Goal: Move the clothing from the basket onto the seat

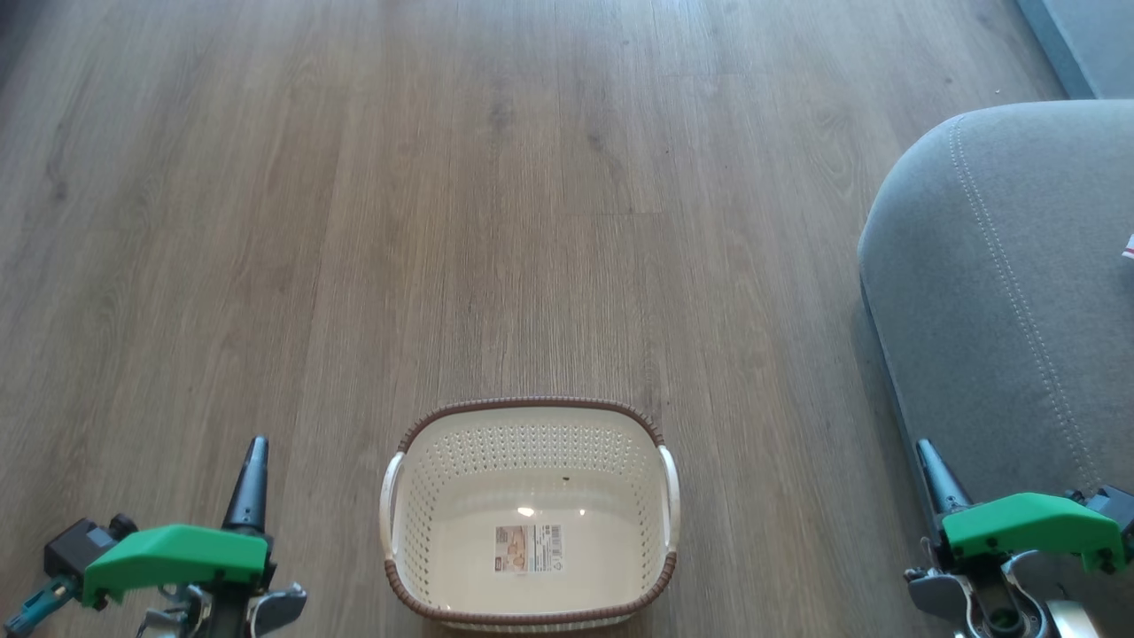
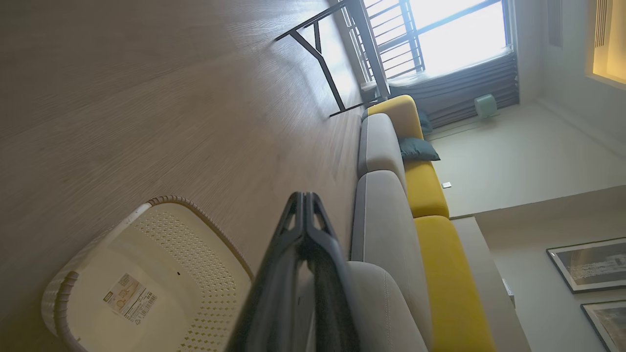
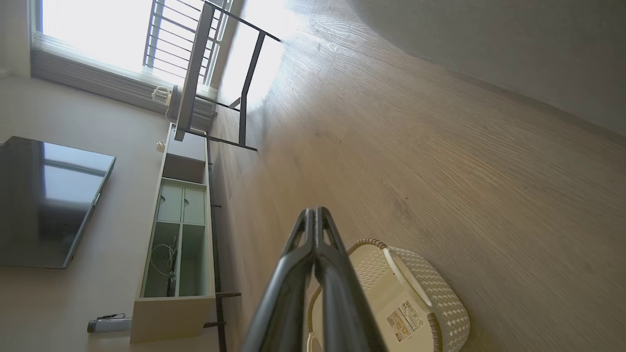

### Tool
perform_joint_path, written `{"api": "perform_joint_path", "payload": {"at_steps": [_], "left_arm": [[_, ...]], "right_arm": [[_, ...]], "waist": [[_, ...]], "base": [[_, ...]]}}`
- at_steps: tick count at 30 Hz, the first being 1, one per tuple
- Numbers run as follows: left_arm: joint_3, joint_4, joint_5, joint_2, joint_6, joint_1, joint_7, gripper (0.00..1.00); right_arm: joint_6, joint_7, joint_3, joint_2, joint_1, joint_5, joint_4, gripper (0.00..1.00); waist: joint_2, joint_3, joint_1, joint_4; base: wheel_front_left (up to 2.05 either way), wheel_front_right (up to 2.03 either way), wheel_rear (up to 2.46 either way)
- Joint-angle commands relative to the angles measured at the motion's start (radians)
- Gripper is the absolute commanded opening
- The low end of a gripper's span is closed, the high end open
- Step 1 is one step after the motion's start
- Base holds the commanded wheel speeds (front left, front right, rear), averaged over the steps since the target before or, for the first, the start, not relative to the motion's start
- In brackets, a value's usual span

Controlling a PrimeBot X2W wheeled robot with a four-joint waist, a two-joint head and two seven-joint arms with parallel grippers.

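Where the task stands: basket [image 1: 532, 443], lower centre of the head view, is bare down to its label [image 1: 529, 548]; the moving looks done.
Clothing: a red-and-white sliver [image 1: 1129, 249] at the right edge, on the seat [image 1: 992, 292]; the rest is cut off.
Left end effector [image 1: 255, 452]: closed, empty, lower left.
Right end effector [image 1: 927, 454]: closed, empty, lower right.
Next move: probably none; perhaps a look rightward to confirm.
Count: one basket, one seat, two end effectors; the number of garments can't be told.

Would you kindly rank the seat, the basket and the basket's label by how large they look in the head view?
Largest: the seat, cut off by the frame edge.
Then the basket.
Smallest: the label.
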Motion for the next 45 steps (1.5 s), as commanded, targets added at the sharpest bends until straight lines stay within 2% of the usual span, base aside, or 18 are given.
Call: {"api": "perform_joint_path", "payload": {"at_steps": [1,34,45], "left_arm": [[0.027,-0.038,-0.032,0.006,-0.003,-0.064,0.007,0.0],[0.047,-0.064,-0.426,0.007,-0.007,-0.102,0.104,0.0],[0.047,-0.064,-0.43,0.007,-0.007,-0.103,0.105,0.0]], "right_arm": [[0.005,0.008,0.006,0.001,-0.058,0.033,-0.041,0.0],[0.007,0.106,-0.044,0.004,-0.07,0.394,-0.077,0.0],[0.007,0.107,-0.045,0.004,-0.07,0.396,-0.077,0.0]], "waist": [[0.0,0.0,0.0,0.0],[0.0,-0.005,0.0,0.004],[0.0,-0.005,0.0,0.004]], "base": [[0.0,0.0,0.0],[0.0,0.0,0.0],[0.0,0.0,0.0]]}}
